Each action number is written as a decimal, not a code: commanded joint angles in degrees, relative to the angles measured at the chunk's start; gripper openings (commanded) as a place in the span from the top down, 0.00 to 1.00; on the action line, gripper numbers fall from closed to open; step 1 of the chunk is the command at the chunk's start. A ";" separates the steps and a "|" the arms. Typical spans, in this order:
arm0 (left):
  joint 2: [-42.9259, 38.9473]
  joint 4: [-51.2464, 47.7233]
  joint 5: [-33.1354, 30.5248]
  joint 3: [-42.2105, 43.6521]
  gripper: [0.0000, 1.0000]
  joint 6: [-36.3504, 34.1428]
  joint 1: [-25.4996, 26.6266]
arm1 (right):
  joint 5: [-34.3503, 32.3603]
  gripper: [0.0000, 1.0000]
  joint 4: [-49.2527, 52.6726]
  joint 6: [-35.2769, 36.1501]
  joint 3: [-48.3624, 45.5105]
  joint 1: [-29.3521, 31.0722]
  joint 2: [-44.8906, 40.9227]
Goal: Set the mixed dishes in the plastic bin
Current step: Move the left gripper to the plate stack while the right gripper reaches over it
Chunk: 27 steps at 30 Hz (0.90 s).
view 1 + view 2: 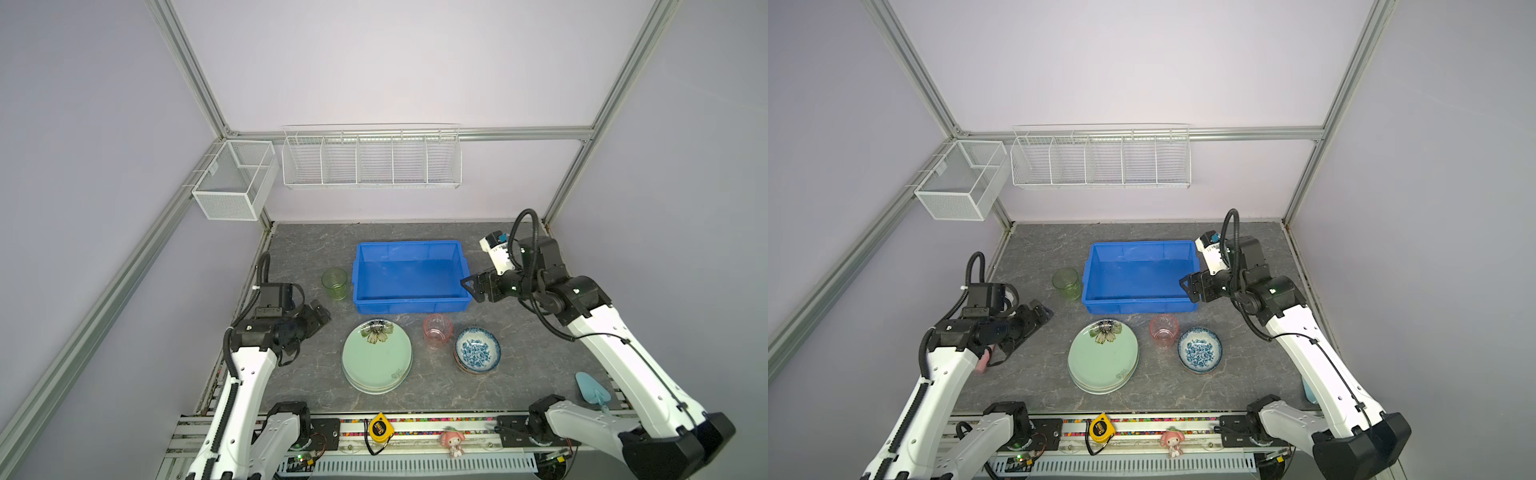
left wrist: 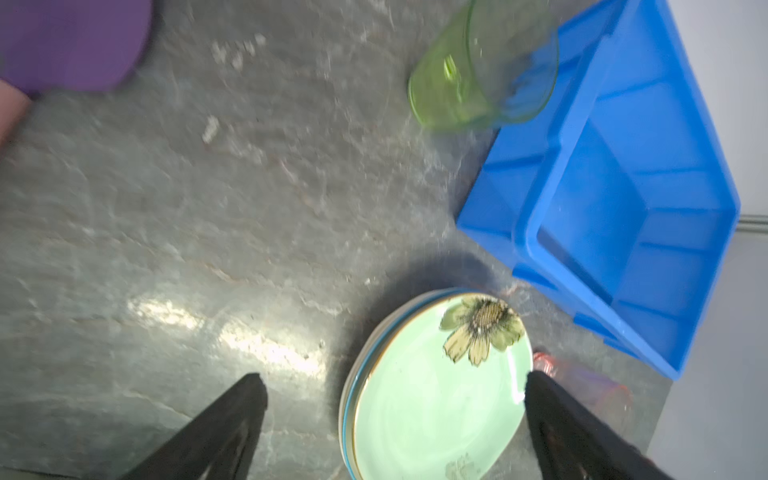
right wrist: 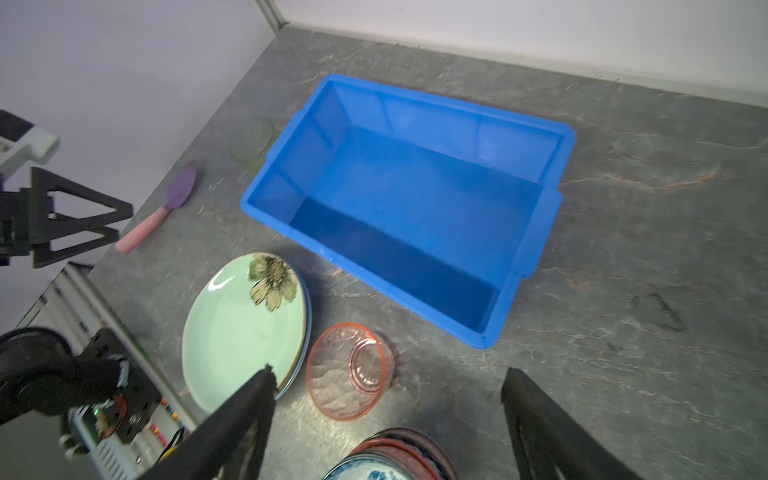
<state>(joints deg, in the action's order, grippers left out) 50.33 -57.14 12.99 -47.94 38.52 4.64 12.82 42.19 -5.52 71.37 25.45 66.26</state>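
Nothing is packed yet: the glossy blue plastic bin [image 1: 409, 274] sits empty just ahead of the right gripper [image 1: 471, 287], jaws spread and bare. The left gripper [image 1: 321, 316], likewise gaping, faces stacked glazed pale green plates [image 1: 376, 357]. Translucent pink cup [image 1: 437, 330], green cup [image 1: 334, 282] and round blue-patterned bowls [image 1: 477, 349] wait outside.

- No writing can be read with certainty in any view.
- The yellow tape measure [image 1: 379, 428], on the rail along the table's front edge, has a dark round label with a pale mark too small to read.
- The pale green plate [image 1: 376, 359] has a small greenish print near its rim, which is illegible.
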 commanded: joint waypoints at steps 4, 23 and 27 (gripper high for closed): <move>-3.72 -3.12 3.40 4.27 0.00 7.09 5.22 | 0.74 0.12 2.23 -5.39 1.75 9.20 2.65; -4.79 5.41 13.38 14.38 0.02 8.90 6.69 | 1.03 0.09 -3.06 -11.59 5.07 24.65 22.41; -5.03 7.49 14.49 16.01 0.04 9.98 7.19 | 2.08 0.08 -4.39 -11.96 5.91 25.08 26.23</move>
<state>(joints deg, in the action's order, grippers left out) 45.95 -51.57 25.93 -32.93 47.00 11.31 13.50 39.48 -16.45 76.16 50.09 90.35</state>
